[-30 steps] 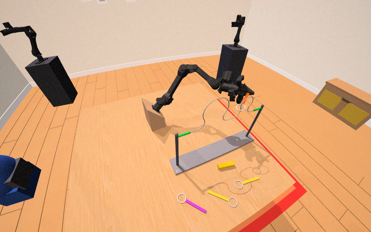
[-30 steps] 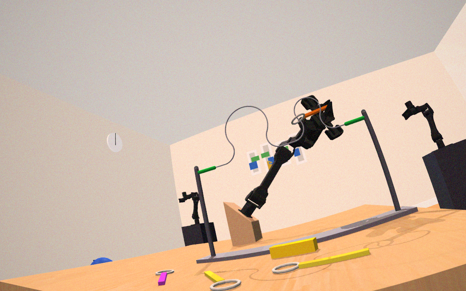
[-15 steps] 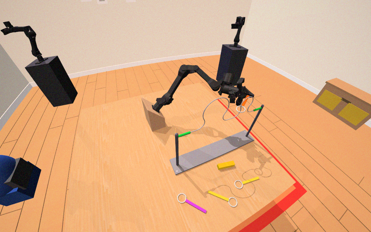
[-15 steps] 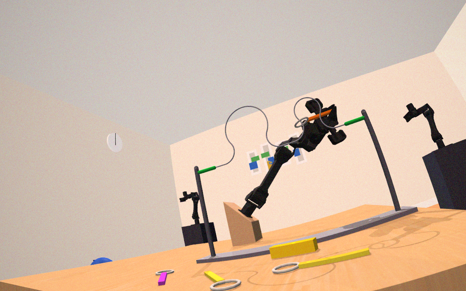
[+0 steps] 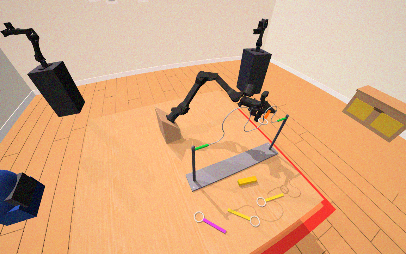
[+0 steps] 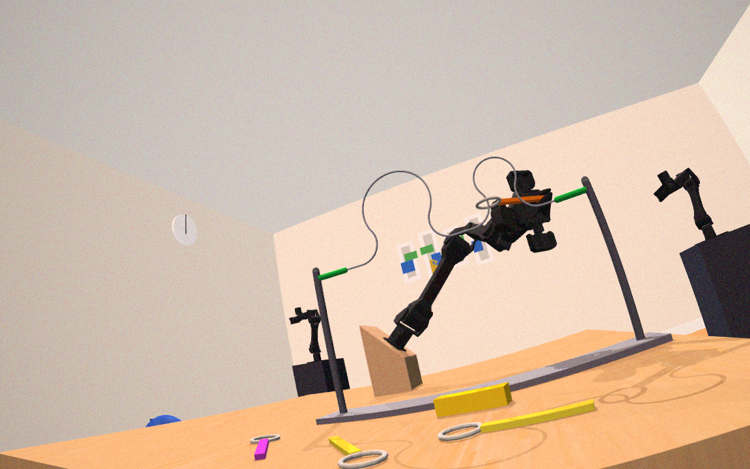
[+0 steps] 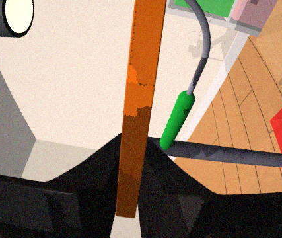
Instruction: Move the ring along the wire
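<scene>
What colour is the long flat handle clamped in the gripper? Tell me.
Orange; the wrist view shows the handle best.

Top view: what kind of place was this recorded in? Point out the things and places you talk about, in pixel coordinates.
Probably a robotics lab or test room: two more arms stand on dark pedestals (image 5: 56,90) (image 5: 253,71) (image 6: 736,279), a wire-loop rig (image 5: 229,164) (image 6: 575,358) sits on the table, and a plank floor (image 5: 128,91) runs to plain walls (image 5: 154,28).
</scene>
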{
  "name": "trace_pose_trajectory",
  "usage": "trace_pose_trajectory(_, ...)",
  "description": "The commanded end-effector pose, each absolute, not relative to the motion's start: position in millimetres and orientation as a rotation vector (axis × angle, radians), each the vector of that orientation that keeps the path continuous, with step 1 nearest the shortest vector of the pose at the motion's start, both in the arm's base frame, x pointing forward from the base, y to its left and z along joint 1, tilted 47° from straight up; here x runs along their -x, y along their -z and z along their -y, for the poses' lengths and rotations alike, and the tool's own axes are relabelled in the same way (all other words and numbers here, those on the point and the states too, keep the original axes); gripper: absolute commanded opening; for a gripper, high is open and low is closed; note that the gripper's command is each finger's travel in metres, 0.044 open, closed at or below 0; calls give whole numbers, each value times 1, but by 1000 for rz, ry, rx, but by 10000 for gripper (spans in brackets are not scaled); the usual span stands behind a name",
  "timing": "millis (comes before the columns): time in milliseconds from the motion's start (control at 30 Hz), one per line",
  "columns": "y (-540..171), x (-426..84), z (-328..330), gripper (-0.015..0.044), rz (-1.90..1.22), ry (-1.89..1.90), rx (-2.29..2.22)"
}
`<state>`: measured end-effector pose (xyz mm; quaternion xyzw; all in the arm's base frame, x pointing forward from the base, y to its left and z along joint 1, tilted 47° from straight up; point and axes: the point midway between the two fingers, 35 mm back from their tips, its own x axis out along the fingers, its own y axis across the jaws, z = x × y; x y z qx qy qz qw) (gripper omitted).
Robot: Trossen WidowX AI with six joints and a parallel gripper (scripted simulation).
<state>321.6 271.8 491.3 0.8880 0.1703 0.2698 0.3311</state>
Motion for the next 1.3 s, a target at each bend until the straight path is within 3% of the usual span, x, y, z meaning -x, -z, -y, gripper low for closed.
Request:
trace_pose_trajectory(0, -481, -320, -280, -150, -460, -694, -2231)
trace_pose_trajectory(1267, -345, -310, -311, -150, -562, -555, -1286)
